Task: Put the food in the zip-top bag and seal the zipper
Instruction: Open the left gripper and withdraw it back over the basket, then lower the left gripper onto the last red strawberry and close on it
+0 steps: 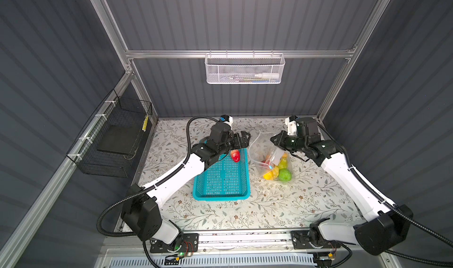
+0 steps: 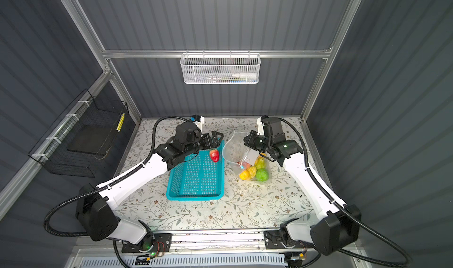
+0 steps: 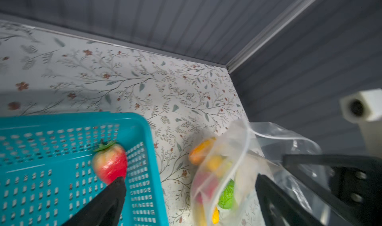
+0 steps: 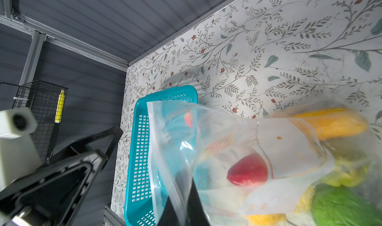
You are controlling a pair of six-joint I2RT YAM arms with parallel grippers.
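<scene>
On the left wall hangs a black wire rack. The left arm reaches in from there, and the left gripper hovers over the far right corner of the teal basket. Its jaws are spread wide with nothing between them. One strawberry lies in that corner of the basket, well below the gripper. In the left wrist view a fingertip overlaps the berry's tip, but they do not touch. The rest of the basket floor is bare.

Just right of the basket, on the flowered table, sits the bag. Its mouth is lifted toward the back wall and gapes open. The zipper curves apart along that edge, unsealed, and its blue tab hangs lower, near the white label. The fruit is bunched in the bag's near end, down on the table: a green ball, a yellow citrus, a pear and a second strawberry behind the label. The others are too crowded to sort out.

The right gripper comes in from the right. Its jaws are pressed together on the bag's raised edge, holding the mouth up.
</scene>
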